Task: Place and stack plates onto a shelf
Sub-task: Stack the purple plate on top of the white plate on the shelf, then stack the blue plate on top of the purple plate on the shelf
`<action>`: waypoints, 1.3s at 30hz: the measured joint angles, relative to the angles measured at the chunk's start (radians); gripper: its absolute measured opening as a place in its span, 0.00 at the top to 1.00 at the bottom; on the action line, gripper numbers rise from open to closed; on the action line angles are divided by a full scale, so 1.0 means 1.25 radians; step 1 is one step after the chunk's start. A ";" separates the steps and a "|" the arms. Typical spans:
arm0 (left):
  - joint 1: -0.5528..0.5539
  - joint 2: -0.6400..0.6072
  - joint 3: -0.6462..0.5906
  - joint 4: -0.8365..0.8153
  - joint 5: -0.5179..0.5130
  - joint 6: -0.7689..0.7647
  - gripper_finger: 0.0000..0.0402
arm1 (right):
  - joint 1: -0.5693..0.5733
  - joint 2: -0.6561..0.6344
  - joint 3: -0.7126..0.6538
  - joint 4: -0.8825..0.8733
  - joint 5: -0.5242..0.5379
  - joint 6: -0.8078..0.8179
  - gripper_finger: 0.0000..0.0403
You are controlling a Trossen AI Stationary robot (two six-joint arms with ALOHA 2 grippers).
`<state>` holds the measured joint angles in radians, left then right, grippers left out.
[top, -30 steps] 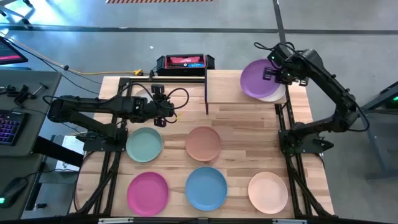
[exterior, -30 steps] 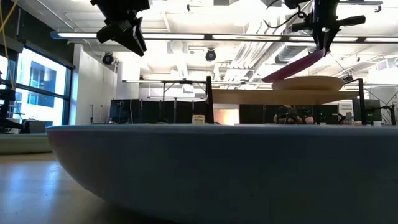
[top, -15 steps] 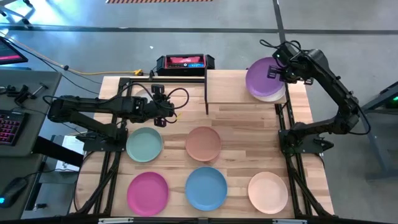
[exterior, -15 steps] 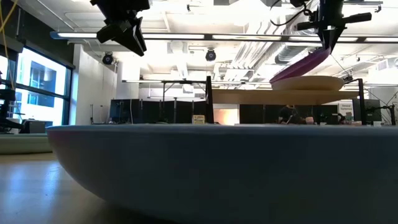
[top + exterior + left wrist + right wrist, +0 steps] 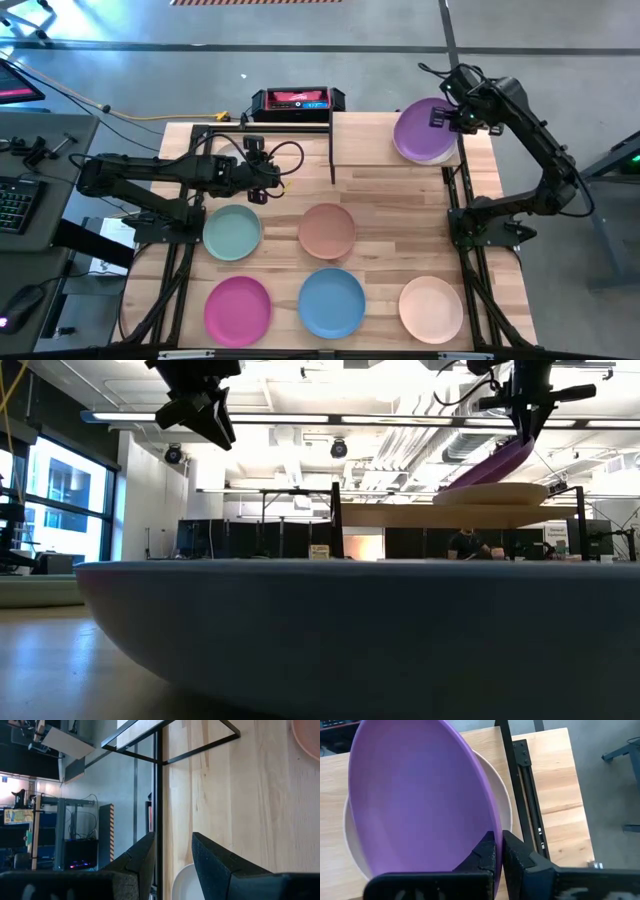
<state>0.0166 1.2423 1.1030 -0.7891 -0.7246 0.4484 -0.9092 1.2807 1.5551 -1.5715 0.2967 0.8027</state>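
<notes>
Right gripper (image 5: pixel 499 851) pinched on the rim of the purple plate (image 5: pixel 422 128), held tilted over the white plate (image 5: pixel 502 802) at the right end of the shelf (image 5: pixel 365 140), lower edge on or just above it. Left gripper (image 5: pixel 272 180), fingers (image 5: pixel 212 862) apart and empty, above the table (image 5: pixel 390 205) near its far left corner. Mint plate (image 5: pixel 232 231), terracotta plate (image 5: pixel 327 230), pink plate (image 5: pixel 238 308), blue plate (image 5: pixel 331 302) and peach plate (image 5: pixel 431 308) flat toward the table's near edge.
</notes>
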 joint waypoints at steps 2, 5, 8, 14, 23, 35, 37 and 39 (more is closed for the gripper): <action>0.000 0.000 0.000 0.000 0.000 0.000 0.70 | 0.000 0.001 0.000 0.000 -0.003 0.000 1.00; 0.000 0.000 0.000 0.000 0.000 0.000 0.70 | 0.000 0.001 0.000 0.000 -0.010 0.000 0.98; 0.000 0.000 0.000 0.000 0.000 0.000 0.70 | 0.000 0.001 0.000 0.000 -0.010 0.000 0.94; 0.000 0.000 0.000 0.000 0.000 0.000 0.70 | 0.000 0.001 0.000 0.001 -0.012 0.004 0.86; 0.000 0.000 0.000 0.000 0.000 0.000 0.70 | 0.000 0.001 0.000 0.001 -0.019 0.001 0.85; 0.035 0.000 0.000 -0.030 0.080 -0.064 0.70 | 0.094 0.001 0.000 0.000 -0.241 -0.011 0.85; 0.041 0.000 0.000 -0.066 0.137 -0.118 0.70 | 0.144 0.001 0.000 0.001 -0.258 0.012 0.85; 0.046 0.000 -0.002 -0.097 0.194 -0.175 0.70 | 0.201 0.001 0.000 0.001 -0.266 0.046 0.85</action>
<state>0.0736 1.2423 1.1005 -0.9099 -0.4817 0.2301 -0.6576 1.2816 1.5551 -1.5707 -0.0357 0.8607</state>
